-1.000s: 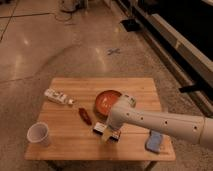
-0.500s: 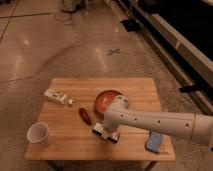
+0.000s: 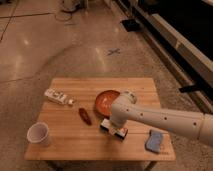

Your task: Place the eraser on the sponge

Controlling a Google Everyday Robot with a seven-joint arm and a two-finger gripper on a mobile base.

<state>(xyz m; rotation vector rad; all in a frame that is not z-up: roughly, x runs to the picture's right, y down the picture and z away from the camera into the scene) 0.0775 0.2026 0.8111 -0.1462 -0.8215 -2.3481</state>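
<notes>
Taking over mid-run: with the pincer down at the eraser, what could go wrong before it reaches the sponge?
The pincer sits over the eraser and hides the grip; a lift might slip.
The sponge lies near the front right corner of the table, so a misplaced eraser could fall off.
The bowl sits close behind the arm and might get bumped.

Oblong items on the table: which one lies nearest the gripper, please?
The black, white-topped eraser at the gripper; the dark red piece, white bottle and blue sponge lie farther.
</notes>
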